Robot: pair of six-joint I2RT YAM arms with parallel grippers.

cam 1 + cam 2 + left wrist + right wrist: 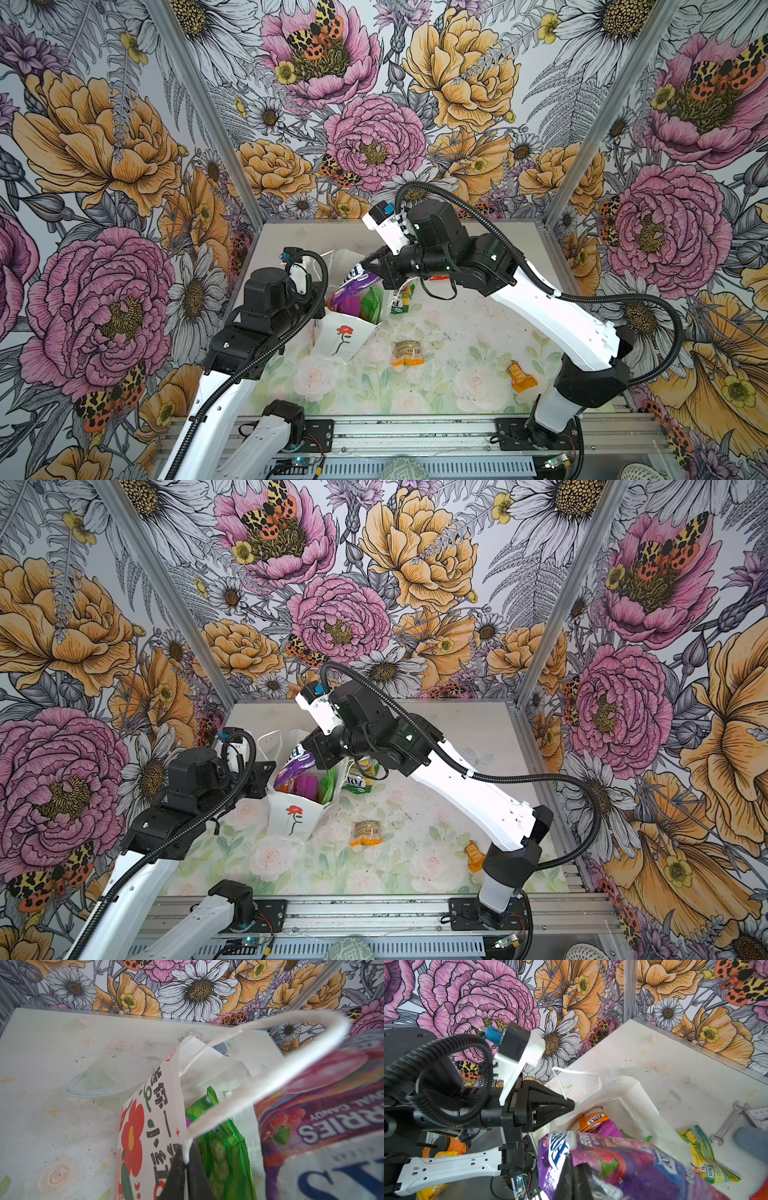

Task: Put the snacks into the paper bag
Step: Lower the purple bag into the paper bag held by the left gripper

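The white paper bag [345,336] [291,818] stands open mid-table, red flower on its front. My left gripper [322,289] [186,1162] is shut on its white cord handle [270,1076] at the bag's left rim. My right gripper [368,266] [572,1159] is shut on a purple Fox's candy bag [353,282] [633,1165], hanging over the bag's mouth. Inside lie a green packet [222,1147] and an orange Fox's packet [593,1121]. A green-yellow Fox's bag [405,299] [704,1159] lies just right of the paper bag.
Two small orange packets [408,353] [521,376] lie on the table in front of and to the right of the bag. A metal wrench [726,1124] and a blue-grey case [751,1142] sit behind the bag. Flowered walls close the table on three sides.
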